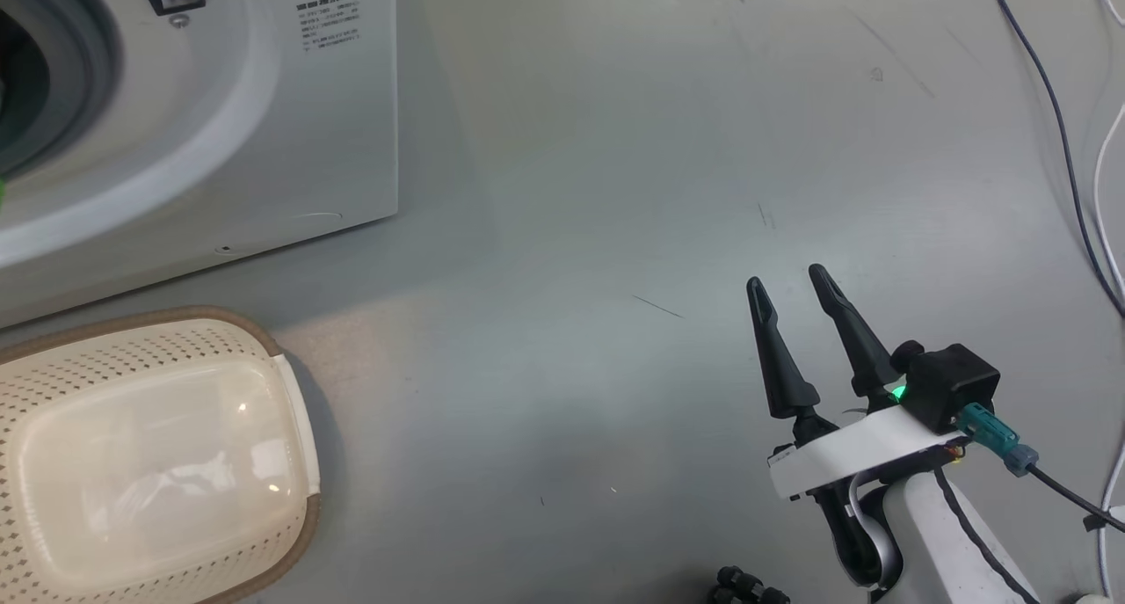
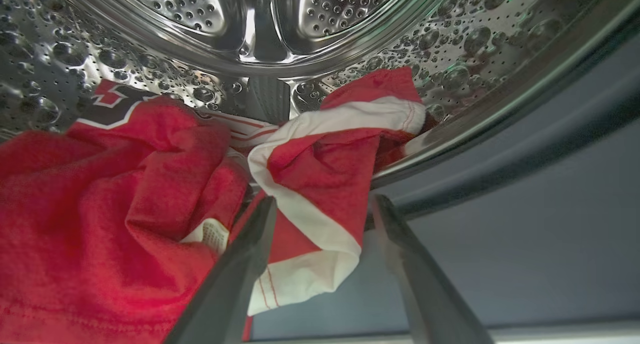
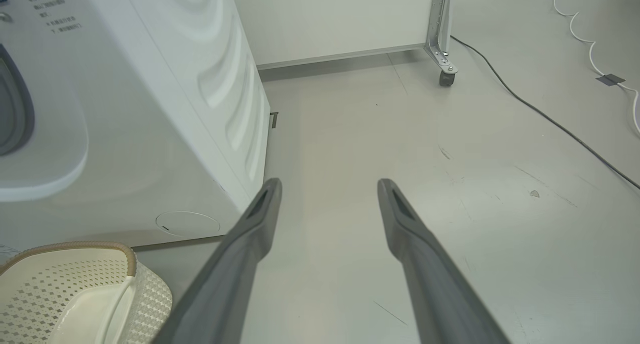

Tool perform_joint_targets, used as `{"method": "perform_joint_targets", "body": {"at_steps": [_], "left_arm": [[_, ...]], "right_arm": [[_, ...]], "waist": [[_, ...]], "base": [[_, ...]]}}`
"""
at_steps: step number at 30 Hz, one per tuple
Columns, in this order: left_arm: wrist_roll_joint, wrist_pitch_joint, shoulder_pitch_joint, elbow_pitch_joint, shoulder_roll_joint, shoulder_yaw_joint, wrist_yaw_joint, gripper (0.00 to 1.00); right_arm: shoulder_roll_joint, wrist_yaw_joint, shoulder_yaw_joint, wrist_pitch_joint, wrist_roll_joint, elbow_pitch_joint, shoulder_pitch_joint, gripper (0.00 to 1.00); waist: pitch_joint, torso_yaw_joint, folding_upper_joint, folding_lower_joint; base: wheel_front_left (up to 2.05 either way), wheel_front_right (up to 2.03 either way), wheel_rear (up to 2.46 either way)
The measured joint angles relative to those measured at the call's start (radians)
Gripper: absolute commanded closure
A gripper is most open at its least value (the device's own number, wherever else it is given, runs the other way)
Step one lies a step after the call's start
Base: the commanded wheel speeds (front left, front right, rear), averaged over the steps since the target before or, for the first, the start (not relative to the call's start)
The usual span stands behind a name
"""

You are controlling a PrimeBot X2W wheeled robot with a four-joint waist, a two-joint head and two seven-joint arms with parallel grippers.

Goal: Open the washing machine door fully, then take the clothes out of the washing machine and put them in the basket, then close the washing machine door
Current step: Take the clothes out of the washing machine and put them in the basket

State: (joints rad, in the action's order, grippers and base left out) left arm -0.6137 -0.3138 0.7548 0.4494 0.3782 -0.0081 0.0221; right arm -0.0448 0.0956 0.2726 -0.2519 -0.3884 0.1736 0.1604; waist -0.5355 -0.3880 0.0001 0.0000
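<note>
Long dark fingers of the left gripper [image 2: 325, 200] stood wide apart and closed on nothing, inside the mouth of the washing machine [image 1: 264, 129]. A red-and-white fold of the clothes [image 2: 115, 194] lay between them, and the rest was heaped at the bottom of the steel drum [image 2: 260, 13]. With that arm reaching into the drum, the door-opening step looked done, though how far the washing machine door had swung could not be told. Unloading seemed not yet begun: the basket [image 1: 105, 358], on the floor just before the machine, held nothing. The right gripper [image 1: 786, 277] hung over the floor, well apart from the basket, fingers spread and empty. Grasping, carrying, dropping and shutting the door remained.
</note>
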Motion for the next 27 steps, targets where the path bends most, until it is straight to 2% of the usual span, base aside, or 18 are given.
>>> {"method": "perform_joint_targets", "body": {"at_steps": [18,22,27], "left_arm": [[0.046,-0.114,0.133,0.162,0.045,-0.038,-0.036,0.0],[0.05,-0.14,0.173,0.189,0.046,-0.04,-0.061,0.0],[0.06,-0.169,0.213,0.222,0.049,-0.046,-0.071,0.0]], "right_arm": [[0.003,0.0,0.021,0.0,0.0,-0.008,0.012,0.0],[0.003,0.0,0.03,0.0,-0.007,-0.018,0.015,0.0],[0.004,-0.001,0.038,0.0,-0.017,-0.034,0.024,0.0]], "waist": [[-0.033,-0.036,0.0,0.0],[-0.041,-0.04,0.0,0.0],[-0.06,-0.047,0.0,0.0]], "base": [[0.0,0.0,0.0],[0.0,0.0,0.0],[0.0,0.0,0.0]]}}
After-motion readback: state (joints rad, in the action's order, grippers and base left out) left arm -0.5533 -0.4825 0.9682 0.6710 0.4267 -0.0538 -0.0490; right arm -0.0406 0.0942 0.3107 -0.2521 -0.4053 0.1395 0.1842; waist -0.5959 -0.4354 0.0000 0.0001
